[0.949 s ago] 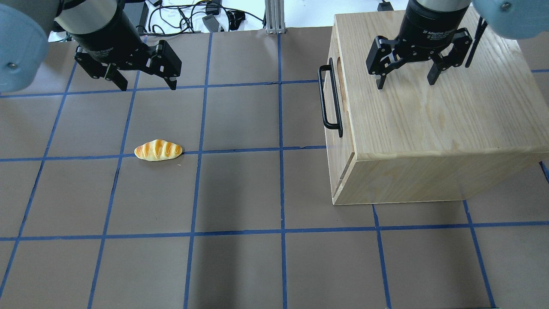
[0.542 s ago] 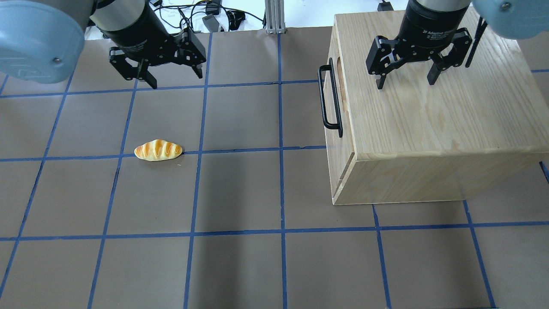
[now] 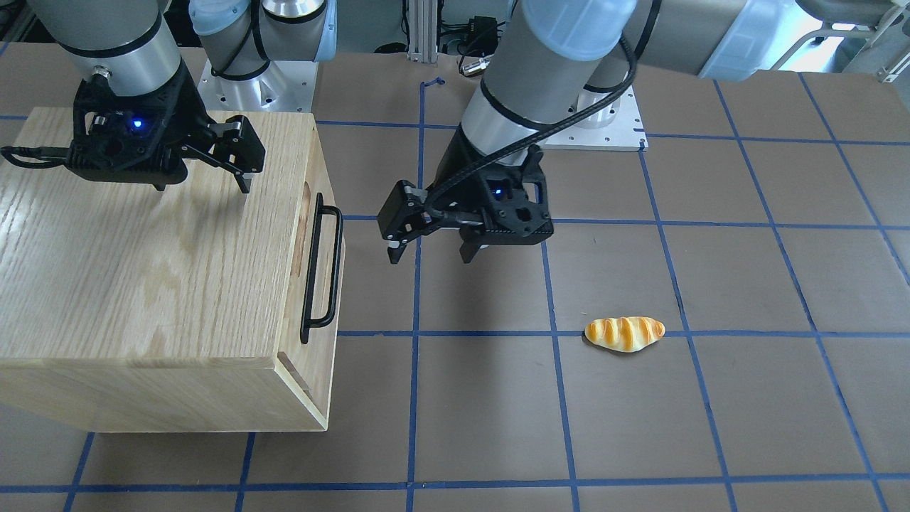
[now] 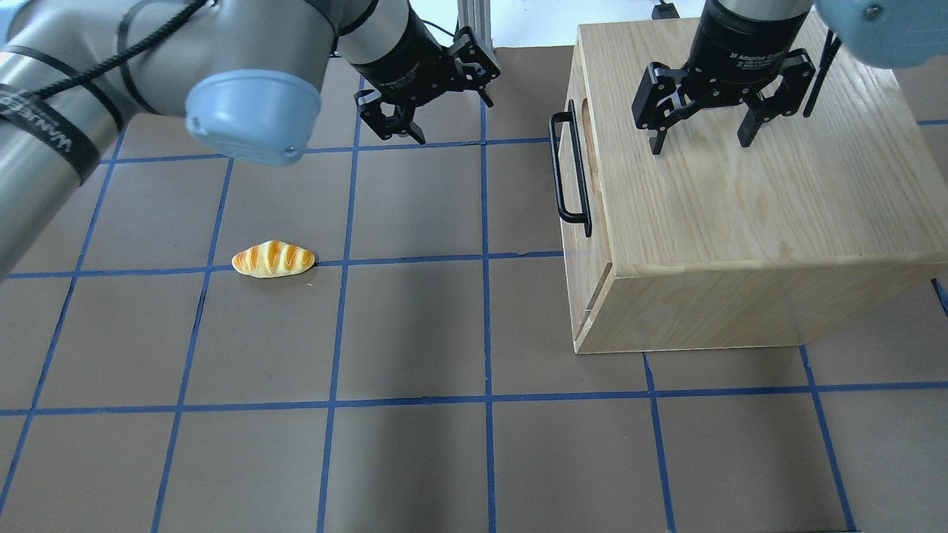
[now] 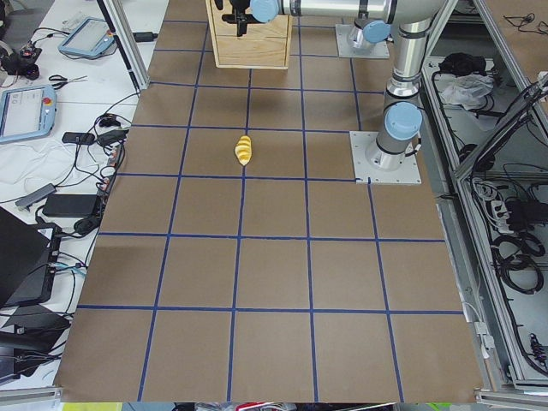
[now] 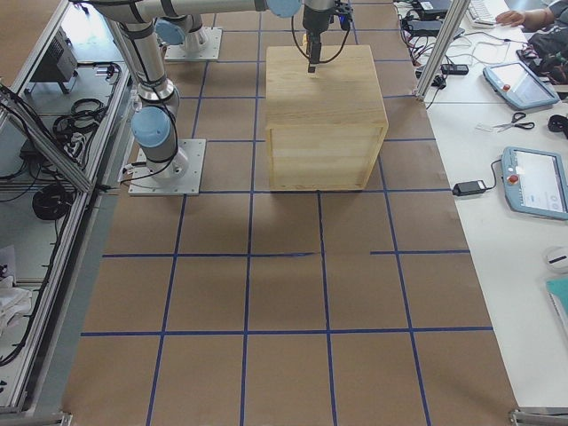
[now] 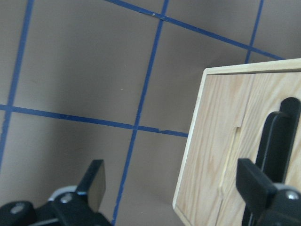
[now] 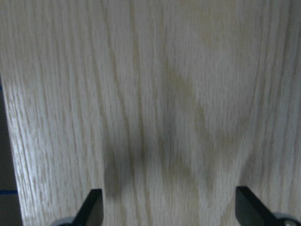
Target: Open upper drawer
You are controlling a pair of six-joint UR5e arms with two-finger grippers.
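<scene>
The upper drawer (image 4: 594,192) is shut in the oak cabinet (image 4: 740,215), its front facing the table's middle. Its long black bar handle (image 4: 570,170) stands free. My left gripper (image 4: 453,118) is open and empty, a little way off from the handle on the side the drawer faces, not touching it. In the left wrist view the drawer front (image 7: 256,117) and handle (image 7: 280,141) lie just ahead of the right finger (image 7: 254,183). My right gripper (image 4: 701,144) is open and empty, hovering over the cabinet top (image 8: 155,94).
A toy bread roll (image 4: 273,259) lies on the brown, blue-taped table (image 4: 415,333), well to the left of the cabinet. Cables and an aluminium post (image 4: 472,29) stand at the far edge behind my left gripper.
My left arm has swept right across the table, from the far left to near the drawer handle. The right gripper, cabinet and bread roll have not moved.
</scene>
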